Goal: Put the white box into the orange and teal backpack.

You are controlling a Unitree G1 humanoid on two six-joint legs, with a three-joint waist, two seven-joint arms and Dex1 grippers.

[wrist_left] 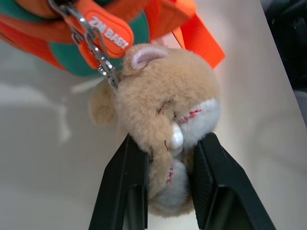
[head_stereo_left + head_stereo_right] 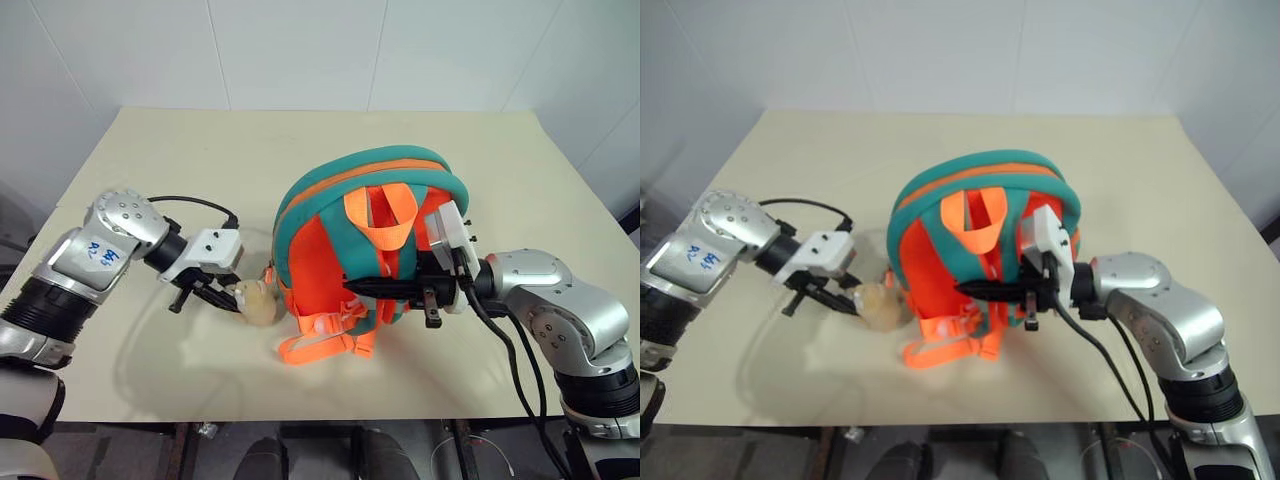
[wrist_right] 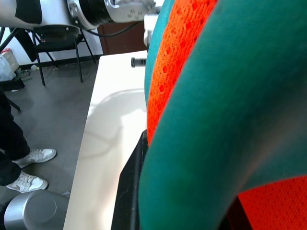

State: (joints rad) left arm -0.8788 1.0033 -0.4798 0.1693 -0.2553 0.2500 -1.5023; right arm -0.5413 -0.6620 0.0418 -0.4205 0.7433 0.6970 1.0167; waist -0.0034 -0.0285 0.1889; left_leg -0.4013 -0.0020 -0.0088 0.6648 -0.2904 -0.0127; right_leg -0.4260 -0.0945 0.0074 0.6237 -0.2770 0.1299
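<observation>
- Our left hand (image 2: 205, 293) has its two fingers pinching the tan plush charm (image 2: 256, 301), which hangs by a little metal clip from the orange and teal backpack (image 2: 365, 235).
- Our right hand (image 2: 385, 287) is pressed almost together on the bag — it looks like it nips the padded teal edge or a strap, with the bag standing right up against it.
- The backpack sits on the table (image 2: 180, 150) between our two hands, straps facing us.
- We see no white box near either hand, so we cannot say where it is.
- We think the bag is soft but holds its shape. It will keep standing if we let go, and its mouth looks closed.
- The plush charm is squishy and light — a poor place to pull from, since only the small clip joins it to the bag.
- The box should be stiff and smooth, so we would grip it across its flat sides.
</observation>
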